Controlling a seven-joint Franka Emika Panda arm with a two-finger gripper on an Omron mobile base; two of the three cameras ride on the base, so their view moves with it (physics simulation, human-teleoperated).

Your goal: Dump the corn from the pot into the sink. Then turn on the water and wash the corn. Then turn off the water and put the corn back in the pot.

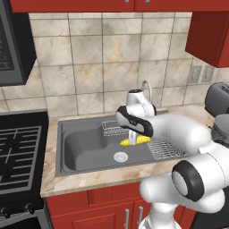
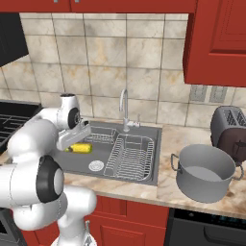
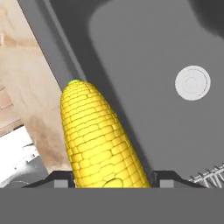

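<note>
Corn (image 3: pixel 101 140) clamped between fingers (image 3: pixel 59 180), above sink (image 3: pixel 144 65) edge

1. The white arm reaches forward from the base, elbow bent, forearm angled downward.
2. The gripper (image 3: pixel 112 181) points down, jaws parted to either side of the corn (image 3: pixel 98 135) and clamped on it.

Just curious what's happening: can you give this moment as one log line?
end effector: shut on corn | corn: lifted over sink | pot: on counter, empty
</note>
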